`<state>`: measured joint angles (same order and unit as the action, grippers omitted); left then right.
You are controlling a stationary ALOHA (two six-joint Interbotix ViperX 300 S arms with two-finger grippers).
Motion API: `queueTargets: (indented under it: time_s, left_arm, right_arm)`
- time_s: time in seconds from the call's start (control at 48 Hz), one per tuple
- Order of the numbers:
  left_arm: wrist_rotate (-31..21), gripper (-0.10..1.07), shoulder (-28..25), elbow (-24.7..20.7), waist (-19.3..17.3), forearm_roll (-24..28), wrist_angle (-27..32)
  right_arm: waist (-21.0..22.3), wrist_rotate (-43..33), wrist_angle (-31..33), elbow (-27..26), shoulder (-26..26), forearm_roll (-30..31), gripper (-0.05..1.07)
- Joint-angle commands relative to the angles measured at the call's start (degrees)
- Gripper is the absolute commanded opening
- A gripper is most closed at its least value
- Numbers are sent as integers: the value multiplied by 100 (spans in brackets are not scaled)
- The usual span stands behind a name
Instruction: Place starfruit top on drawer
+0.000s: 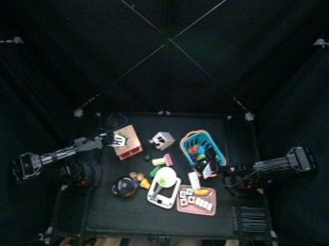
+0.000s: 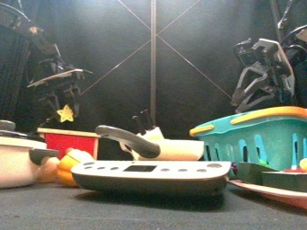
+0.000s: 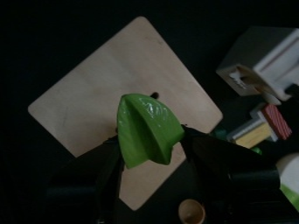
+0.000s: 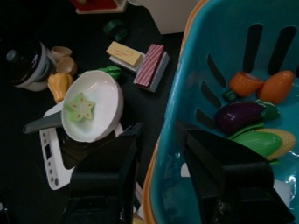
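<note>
With the left gripper clamped on the green starfruit directly above the tan drawer top, it's lined up for release. Right gripper parked over the blue basket, jaws apart.
</note>
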<state>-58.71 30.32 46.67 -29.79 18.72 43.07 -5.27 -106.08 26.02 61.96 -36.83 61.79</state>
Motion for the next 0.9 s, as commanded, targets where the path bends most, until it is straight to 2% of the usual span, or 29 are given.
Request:
queueTargets:
  time_s: [0.0,0.292,0.729,0.875]
  left_arm:
    - [-9,80,-70,44,-193,26,-264]
    - [-9,82,-176,185,-360,0,-782]
    - [-9,98,-431,193,-396,0,-800]
    - [-9,99,-387,176,-396,9,-800]
  right_arm:
    - [53,9,-53,-26,-18,26,75]
    - [79,9,-105,26,-9,26,75]
    - [123,9,-105,70,-9,26,75]
    - [123,9,-105,70,-9,26,75]
